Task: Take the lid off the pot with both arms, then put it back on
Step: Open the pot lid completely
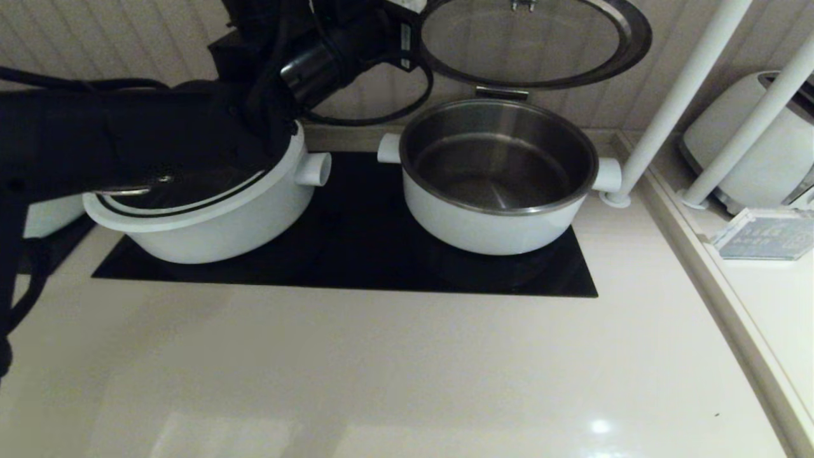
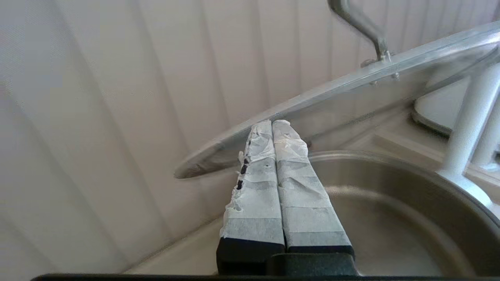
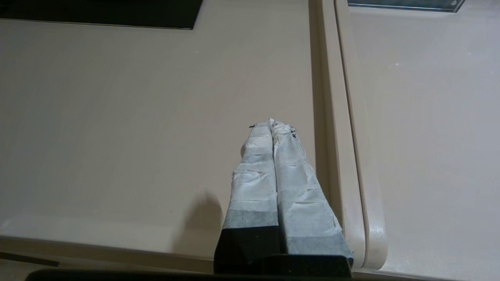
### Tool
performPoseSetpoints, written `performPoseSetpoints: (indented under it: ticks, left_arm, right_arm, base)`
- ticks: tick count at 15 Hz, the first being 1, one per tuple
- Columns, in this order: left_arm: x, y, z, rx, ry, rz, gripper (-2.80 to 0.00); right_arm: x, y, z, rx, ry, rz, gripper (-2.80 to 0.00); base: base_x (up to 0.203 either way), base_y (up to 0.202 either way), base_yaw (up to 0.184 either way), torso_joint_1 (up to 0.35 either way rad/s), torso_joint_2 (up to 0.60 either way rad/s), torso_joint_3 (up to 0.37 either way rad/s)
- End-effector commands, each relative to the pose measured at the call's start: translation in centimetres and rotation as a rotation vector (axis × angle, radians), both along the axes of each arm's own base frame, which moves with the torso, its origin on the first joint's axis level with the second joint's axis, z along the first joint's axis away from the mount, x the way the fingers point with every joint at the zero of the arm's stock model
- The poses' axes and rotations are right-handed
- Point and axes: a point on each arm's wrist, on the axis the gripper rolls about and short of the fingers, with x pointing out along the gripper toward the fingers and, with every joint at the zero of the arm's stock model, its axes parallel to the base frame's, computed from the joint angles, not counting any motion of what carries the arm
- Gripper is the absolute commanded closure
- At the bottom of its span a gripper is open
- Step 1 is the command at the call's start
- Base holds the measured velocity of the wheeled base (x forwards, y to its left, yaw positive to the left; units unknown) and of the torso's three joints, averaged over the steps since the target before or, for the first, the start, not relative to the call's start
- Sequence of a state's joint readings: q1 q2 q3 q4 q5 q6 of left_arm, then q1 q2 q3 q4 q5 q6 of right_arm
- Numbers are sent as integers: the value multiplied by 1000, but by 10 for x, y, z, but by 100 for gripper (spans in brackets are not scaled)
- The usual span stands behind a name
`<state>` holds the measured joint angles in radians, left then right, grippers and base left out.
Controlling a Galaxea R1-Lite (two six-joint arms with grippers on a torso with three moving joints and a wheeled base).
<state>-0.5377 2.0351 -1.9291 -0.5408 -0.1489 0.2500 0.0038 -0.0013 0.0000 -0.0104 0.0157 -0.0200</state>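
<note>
The lid (image 1: 528, 41), glass in a wide rim with a steel bar handle at its centre, is judged stiff, fairly heavy, breakable and slippery at the edge; the handle offers the surer hold. It hangs tilted above the open pot (image 1: 499, 175), which stands on the black hob of the worktop (image 1: 381, 381). The left hand (image 2: 272, 124) is shut beside the lid's rim. The right hand (image 3: 271, 124), fingers together, idles above the worktop.

the pot (image 1: 502, 181) stands open on the black cooktop, steel inside bare, white knobs at its sides. the lid (image 1: 531, 41) tilts raised above its far rim.
</note>
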Motion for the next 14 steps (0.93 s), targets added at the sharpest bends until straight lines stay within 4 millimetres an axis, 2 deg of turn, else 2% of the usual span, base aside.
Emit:
performPoseSetpoints:
  ticks: [1,7,11,14]
  left_arm:
    - [-8,4,9,2,-23,4,0]
    - [-16,16,21,2,-33,23,0]
    - [-13,35,26,30,-18,60,0]
    - [-19,40,29,70,3,9,0]
  right_arm:
    - [0,0,0,-1,1,1,0]
    - [0,0,0,-1,1,1,0]
    - [0,0,0,-1,1,0,0]
    - [0,0,0,-1,1,0,0]
  base:
    - [0,0,0,0,0,0]
    - [0,0,0,0,0,0]
    - [0,0,0,0,0,0]
    - [0,0,0,0,0,0]
